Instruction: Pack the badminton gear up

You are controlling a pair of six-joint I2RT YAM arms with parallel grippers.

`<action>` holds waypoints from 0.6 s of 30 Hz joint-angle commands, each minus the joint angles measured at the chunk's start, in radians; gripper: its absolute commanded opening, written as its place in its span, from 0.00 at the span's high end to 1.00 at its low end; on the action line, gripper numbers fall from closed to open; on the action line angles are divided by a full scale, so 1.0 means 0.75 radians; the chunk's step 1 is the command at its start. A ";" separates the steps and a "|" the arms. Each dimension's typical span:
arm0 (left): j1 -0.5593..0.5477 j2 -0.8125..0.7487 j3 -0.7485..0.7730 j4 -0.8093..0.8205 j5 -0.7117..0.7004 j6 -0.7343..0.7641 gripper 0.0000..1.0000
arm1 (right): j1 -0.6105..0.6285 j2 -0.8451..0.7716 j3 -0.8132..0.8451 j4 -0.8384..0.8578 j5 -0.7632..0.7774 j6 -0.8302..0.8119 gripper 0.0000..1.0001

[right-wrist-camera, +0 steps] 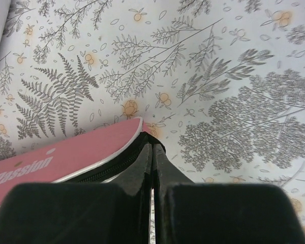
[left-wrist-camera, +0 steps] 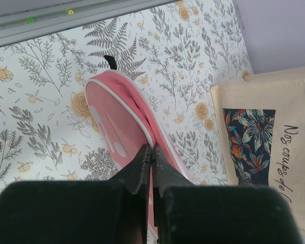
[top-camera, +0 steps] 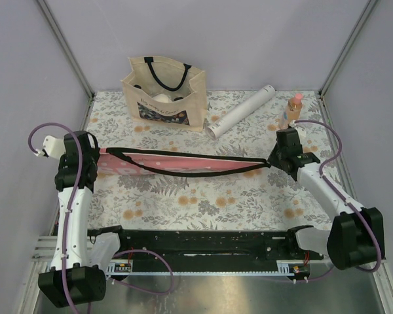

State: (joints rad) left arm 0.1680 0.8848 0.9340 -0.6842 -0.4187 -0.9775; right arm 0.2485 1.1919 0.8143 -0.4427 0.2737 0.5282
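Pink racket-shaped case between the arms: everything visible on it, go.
The pink racket-shaped fabric case spans left to right over the floral tablecloth, tipped nearly on edge. Pale blotches dot its face, white piping edges it, white "Passion" lettering marks the narrow end, and a small black tab sticks out of the rounded end. A black strap sags along its near side. The left gripper is shut on the wide end, the right gripper on the narrow end. Whether it touches the cloth I cannot tell.

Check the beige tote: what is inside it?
Through the open top of the tote, a pale rounded item and some dark shapes show, too small to identify. Anything deeper is covered by the cloth walls.
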 commanded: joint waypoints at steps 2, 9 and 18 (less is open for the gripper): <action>0.058 0.043 0.023 -0.027 -0.145 0.094 1.00 | -0.155 0.137 -0.049 0.154 -0.097 -0.001 1.00; 0.068 0.050 -0.002 0.026 -0.052 0.125 1.00 | -0.243 0.294 -0.104 0.318 -0.397 0.032 1.00; 0.068 0.027 0.008 0.049 0.041 0.146 1.00 | -0.205 0.007 0.041 0.195 -0.561 -0.252 0.40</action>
State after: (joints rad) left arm 0.2100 0.9119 0.9371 -0.6373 -0.3901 -0.9115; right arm 0.0757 1.3331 0.7700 -0.2741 -0.0906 0.4931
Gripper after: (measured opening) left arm 0.024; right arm 0.474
